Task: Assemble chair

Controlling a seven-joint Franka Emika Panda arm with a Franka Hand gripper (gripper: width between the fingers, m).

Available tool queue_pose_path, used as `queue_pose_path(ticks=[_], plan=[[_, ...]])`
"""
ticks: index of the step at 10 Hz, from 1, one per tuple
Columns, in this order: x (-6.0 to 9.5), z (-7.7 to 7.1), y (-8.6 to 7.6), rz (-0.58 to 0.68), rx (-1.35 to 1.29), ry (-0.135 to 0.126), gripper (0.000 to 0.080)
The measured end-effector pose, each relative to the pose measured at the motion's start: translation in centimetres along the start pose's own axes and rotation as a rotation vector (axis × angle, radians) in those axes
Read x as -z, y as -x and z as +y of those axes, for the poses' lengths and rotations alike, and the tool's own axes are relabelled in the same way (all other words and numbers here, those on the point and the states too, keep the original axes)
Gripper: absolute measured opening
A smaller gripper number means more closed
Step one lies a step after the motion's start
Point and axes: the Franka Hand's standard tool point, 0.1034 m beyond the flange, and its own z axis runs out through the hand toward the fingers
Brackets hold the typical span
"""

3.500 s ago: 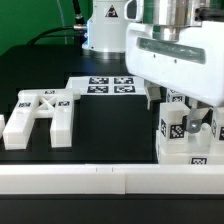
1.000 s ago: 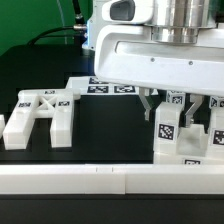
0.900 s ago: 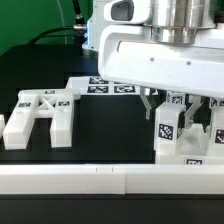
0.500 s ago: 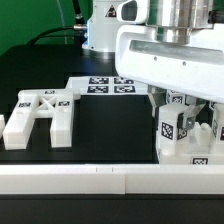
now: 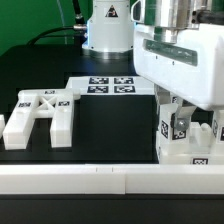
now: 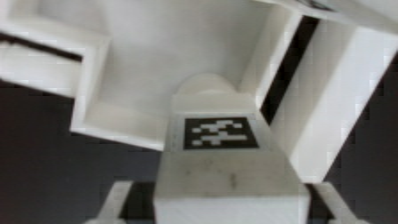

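The chair parts are matte white with black-and-white tags. A cross-braced flat plate (image 5: 40, 113) lies at the exterior view's left. A cluster of upright notched blocks (image 5: 186, 140) stands at the right. My gripper (image 5: 187, 118) hangs just over that cluster, its fingers down among the blocks. In the wrist view a tagged white block (image 6: 222, 135) stands between my two fingers (image 6: 121, 200). The gripper (image 6: 221, 206) has closed on the block and grips it. More white parts (image 6: 160, 70) lie beyond it.
The marker board (image 5: 108, 86) lies flat at the middle back. A long white rail (image 5: 100, 178) runs along the front edge. The robot's base (image 5: 108, 30) stands at the back. Black table surface separates the plate from the block cluster.
Over the last few seconds the gripper has closed on a block in the cluster. The other parts have not moved.
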Motion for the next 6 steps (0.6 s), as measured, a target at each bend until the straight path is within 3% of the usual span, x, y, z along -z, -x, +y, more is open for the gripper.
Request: queue_pose_path(ticks=[3, 5, 6], plan=[[0.0, -0.01, 0.0, 0.0, 0.037, -0.001, 0.0291], [0.03, -0.03, 0.03, 0.0, 0.094, -0.001, 0.0602], [0.02, -0.05, 0.12, 0.002, 0.202, -0.001, 0.0635]])
